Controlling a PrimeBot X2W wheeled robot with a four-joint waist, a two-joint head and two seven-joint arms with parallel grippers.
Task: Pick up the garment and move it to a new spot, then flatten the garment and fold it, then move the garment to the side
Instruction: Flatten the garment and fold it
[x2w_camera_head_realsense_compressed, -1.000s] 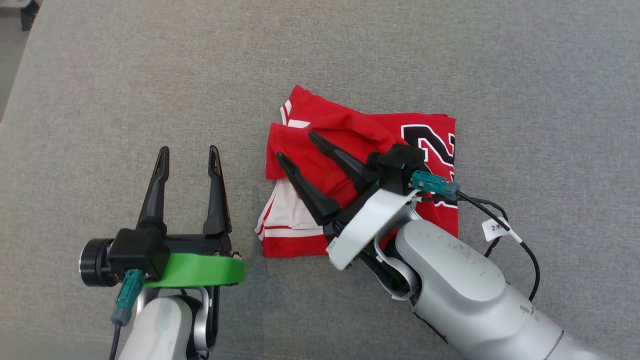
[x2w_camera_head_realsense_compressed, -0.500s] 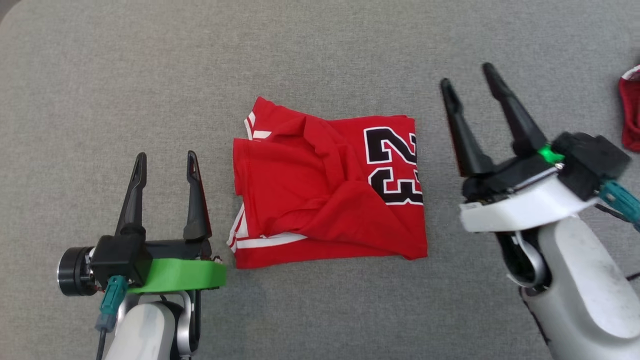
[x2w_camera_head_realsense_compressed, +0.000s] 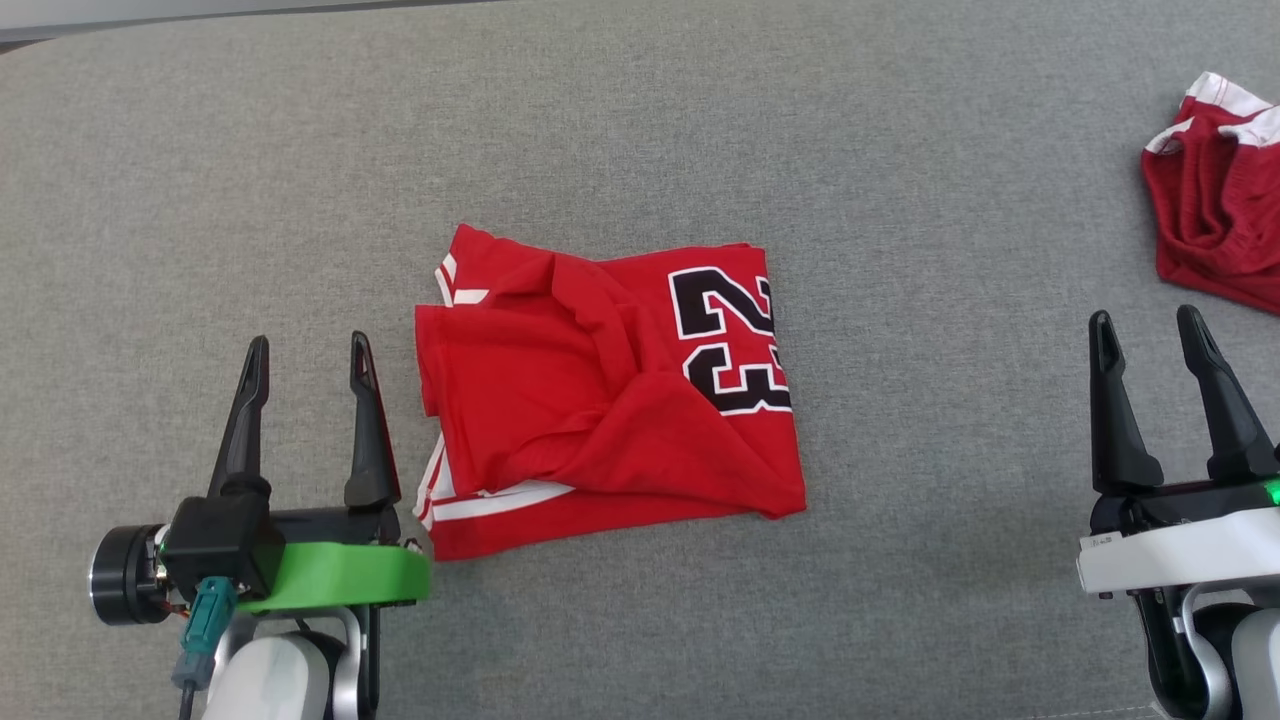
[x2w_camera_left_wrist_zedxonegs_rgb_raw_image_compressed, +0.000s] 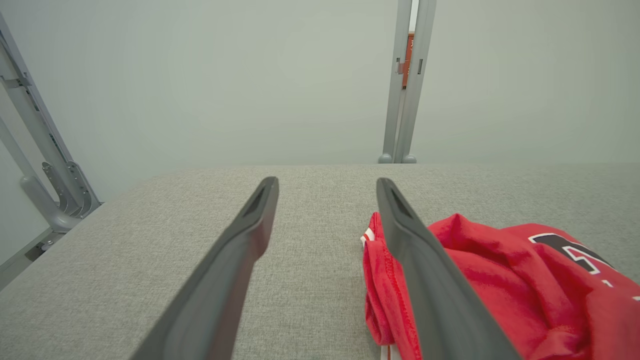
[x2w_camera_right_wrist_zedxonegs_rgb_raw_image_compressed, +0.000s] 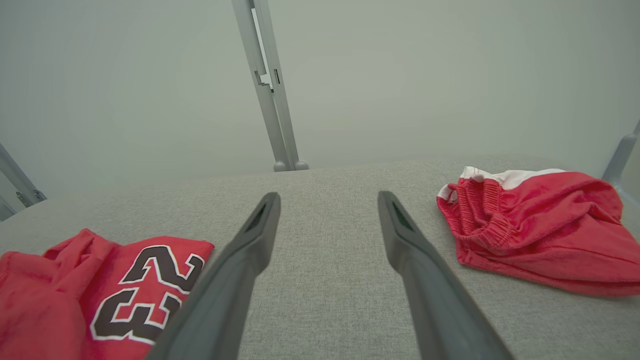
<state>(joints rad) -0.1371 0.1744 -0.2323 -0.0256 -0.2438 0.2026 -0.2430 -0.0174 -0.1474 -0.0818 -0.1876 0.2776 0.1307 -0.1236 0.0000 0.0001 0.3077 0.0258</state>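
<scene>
- Fingers (x2w_camera_head_realsense_compressed: 368, 430) of the left gripper (x2w_camera_head_realsense_compressed: 309, 343): apart, nothing between them. The inner finger stands just beside the garment's (x2w_camera_head_realsense_compressed: 590, 400) left edge; whether they touch, I cannot tell.
- Right gripper (x2w_camera_head_realsense_compressed: 1143, 318): fingers apart, empty, well to the right of the garment.
- Garment: red jersey, folded to a rough rectangle, lying on the grey tabletop (x2w_camera_head_realsense_compressed: 900, 200). Black "23" with white outline faces up on its right part; white-striped trim shows along its left edge; a diagonal flap crosses its lower half.
- Red shorts (x2w_camera_head_realsense_compressed: 1215, 215) with a white waistband: crumpled, far right of the garment, not touching it.
- Left wrist view: the garment's left hem bunches up beside the right-hand finger.
</scene>
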